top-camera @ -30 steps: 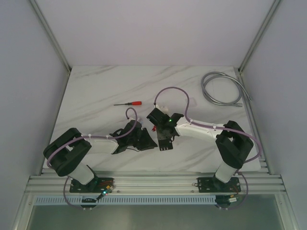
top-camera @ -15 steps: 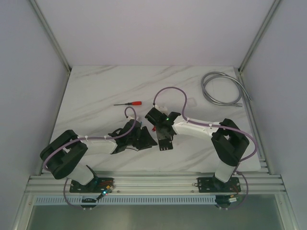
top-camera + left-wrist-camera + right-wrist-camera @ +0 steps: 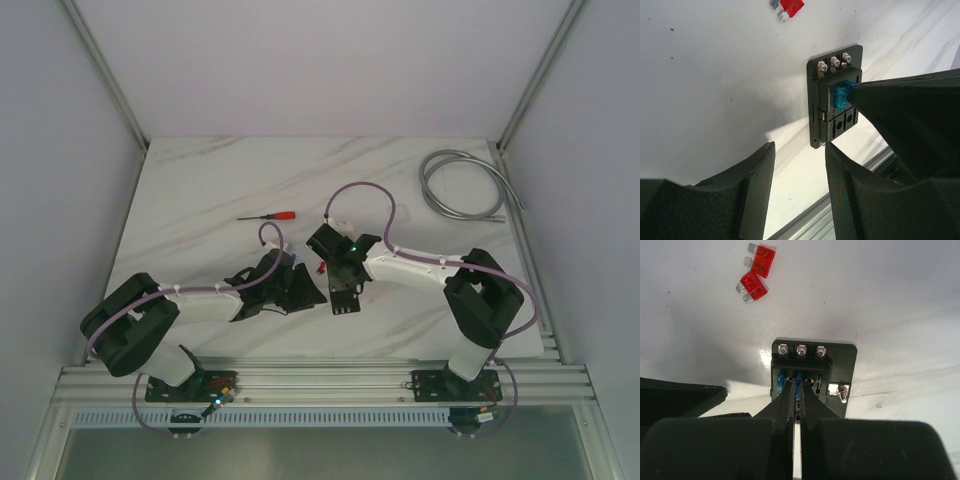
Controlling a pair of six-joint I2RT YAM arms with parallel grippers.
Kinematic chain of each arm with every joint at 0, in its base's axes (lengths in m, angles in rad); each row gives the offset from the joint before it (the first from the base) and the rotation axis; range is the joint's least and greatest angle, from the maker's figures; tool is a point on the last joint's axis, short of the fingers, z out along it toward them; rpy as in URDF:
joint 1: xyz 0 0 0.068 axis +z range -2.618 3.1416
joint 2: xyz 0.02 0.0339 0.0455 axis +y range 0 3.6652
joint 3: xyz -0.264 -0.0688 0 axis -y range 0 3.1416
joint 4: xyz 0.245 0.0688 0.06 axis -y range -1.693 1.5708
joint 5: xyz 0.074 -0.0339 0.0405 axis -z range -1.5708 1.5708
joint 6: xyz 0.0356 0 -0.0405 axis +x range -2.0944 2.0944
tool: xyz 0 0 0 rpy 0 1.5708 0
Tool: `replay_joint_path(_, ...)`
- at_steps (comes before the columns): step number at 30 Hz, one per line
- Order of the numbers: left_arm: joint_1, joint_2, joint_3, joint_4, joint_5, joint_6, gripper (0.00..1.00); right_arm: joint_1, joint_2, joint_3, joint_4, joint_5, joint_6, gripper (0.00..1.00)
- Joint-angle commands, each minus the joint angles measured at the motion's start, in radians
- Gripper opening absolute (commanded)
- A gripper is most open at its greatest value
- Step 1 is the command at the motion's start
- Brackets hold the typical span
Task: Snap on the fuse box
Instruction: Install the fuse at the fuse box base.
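Observation:
The fuse box [image 3: 840, 360] is a black block with three screws along its top edge; it lies flat on the marble table [image 3: 200, 190]. My right gripper [image 3: 798, 385] stands over it, tips down in the slots, shut on a blue fuse [image 3: 799, 377]. A second blue fuse [image 3: 781, 380] sits in the slot to its left. In the left wrist view the fuse box [image 3: 832, 120] lies just past my open left gripper [image 3: 800, 150], whose right fingertip is near its lower corner. Nothing is between the left fingers. From above, both grippers meet at the fuse box [image 3: 343, 300].
Two loose red fuses [image 3: 762, 260] [image 3: 752, 286] lie on the table beyond the fuse box. A red-handled screwdriver [image 3: 268, 216] lies further back on the left. A coiled grey cable [image 3: 460, 185] sits at the back right. The metal rail [image 3: 320, 385] runs along the near edge.
My right gripper has closed down onto the blue fuse in the fuse box. My left gripper has opened wider, and its arm has shifted slightly.

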State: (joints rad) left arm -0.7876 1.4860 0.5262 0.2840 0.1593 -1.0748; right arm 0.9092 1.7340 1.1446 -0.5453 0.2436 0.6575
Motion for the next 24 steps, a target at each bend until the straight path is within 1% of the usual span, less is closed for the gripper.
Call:
replay_joint_path(1, -0.001, -0.021, 0.015, -0.024, -0.016, 0.015, 0.54, -0.031, 0.017, -0.111, 0.006, -0.027, 0.024, 0.00)
replay_joint_path(7, -0.001, -0.024, 0.013, -0.028, -0.019, 0.012, 0.54, -0.059, 0.011, -0.193, 0.037, -0.054, 0.017, 0.00)
replay_joint_path(13, -0.001, -0.030, 0.009, -0.036, -0.026, 0.011, 0.54, -0.066, 0.049, -0.213, 0.041, -0.059, 0.007, 0.00)
replay_joint_path(18, 0.000, -0.033, 0.004, -0.040, -0.032, 0.012, 0.54, -0.064, 0.111, -0.185, 0.003, -0.023, -0.008, 0.00)
replay_joint_path(21, 0.004, -0.045, -0.006, -0.045, -0.039, 0.012, 0.54, -0.054, 0.144, -0.144, -0.035, 0.016, -0.023, 0.00)
replay_joint_path(24, 0.014, -0.063, -0.019, -0.053, -0.049, 0.012, 0.54, -0.035, 0.178, -0.096, -0.042, 0.016, -0.049, 0.00)
